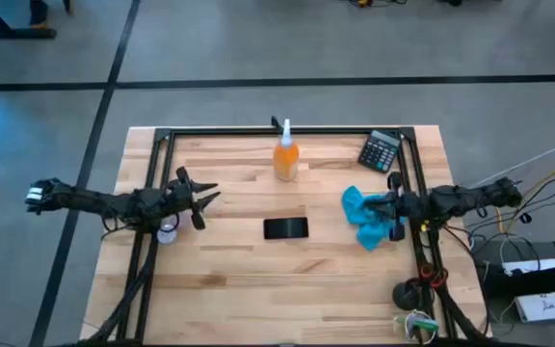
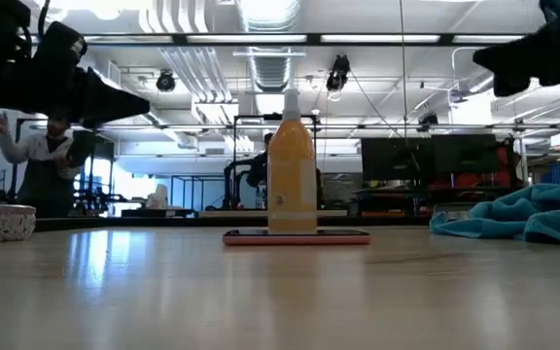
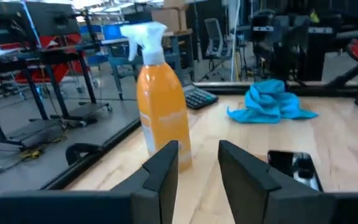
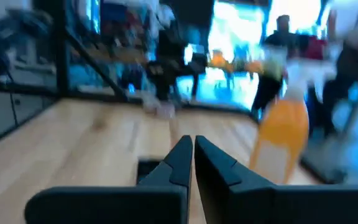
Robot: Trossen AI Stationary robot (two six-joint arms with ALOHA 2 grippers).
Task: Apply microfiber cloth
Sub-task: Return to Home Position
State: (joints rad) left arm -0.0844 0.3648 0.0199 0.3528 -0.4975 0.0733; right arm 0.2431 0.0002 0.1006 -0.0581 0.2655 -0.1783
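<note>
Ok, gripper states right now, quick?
Left gripper: open, empty.
Right gripper: shut, nothing between its fingers; not holding the microfiber cloth.

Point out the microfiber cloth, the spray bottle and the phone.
microfiber cloth (image 1: 362, 220), high view, crumpled middle.
spray bottle (image 1: 286, 160), high view, orange body.
phone (image 1: 286, 228), high view, middle of its dark face.
</note>
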